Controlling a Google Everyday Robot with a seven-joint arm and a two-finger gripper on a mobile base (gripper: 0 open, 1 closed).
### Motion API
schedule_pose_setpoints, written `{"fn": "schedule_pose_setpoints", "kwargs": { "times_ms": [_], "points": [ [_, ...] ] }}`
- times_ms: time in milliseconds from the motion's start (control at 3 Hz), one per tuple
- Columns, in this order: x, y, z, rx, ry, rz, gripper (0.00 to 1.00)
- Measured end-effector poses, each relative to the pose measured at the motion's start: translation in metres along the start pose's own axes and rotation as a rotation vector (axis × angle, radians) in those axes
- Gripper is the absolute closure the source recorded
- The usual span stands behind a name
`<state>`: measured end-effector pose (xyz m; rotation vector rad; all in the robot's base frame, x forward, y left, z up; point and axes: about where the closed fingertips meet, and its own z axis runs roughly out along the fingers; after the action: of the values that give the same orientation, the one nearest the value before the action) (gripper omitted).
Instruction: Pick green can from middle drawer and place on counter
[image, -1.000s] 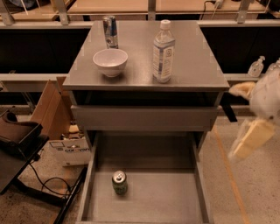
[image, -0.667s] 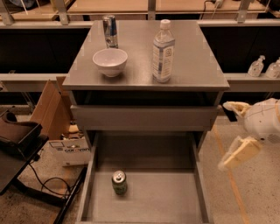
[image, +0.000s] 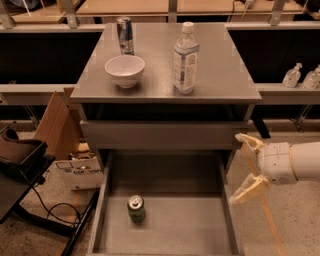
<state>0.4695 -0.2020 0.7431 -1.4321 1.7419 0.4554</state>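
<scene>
Short green drinks can w/ silver top (image: 136, 208) stands upright on the floor of the pulled-out grey metal middle drawer (image: 185, 227). It's lower centre-left of frame, nearer the drawer's left wall, w/ nothing else in there. Cream two-finger gripper (image: 239, 169) sits right-centre of frame, just outside the drawer's right wall, below the cabinet's closed front panel. Its fingers (image: 250, 190) are spread wide, nothing btwn them. It's well apart from the can, so pick not begun; prob. held open ready for the reach down and across. Flat grey counter (image: 220, 75), upper centre, carries a white bowl (image: 125, 70), clear plastic water bottle (image: 186, 60) and tall silver-and-blue can (image: 125, 36). The bare patch on its right side looks the likeliest drop spot, i.e. clear of the bottle.
</scene>
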Motion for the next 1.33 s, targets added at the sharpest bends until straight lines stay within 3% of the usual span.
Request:
{"fn": "schedule_pose_setpoints", "kwargs": {
  "times_ms": [333,667,1000,1333],
  "points": [
    [0.0,0.0,0.0,0.0,0.0,0.0,0.0],
    [0.009,0.002,0.033,-0.029,-0.034,-0.003,0.0],
    [0.031,0.018,0.133,-0.117,-0.109,-0.004,0.0],
    [0.043,0.038,0.2,-0.16,-0.151,0.013,0.0]
  ]
}}
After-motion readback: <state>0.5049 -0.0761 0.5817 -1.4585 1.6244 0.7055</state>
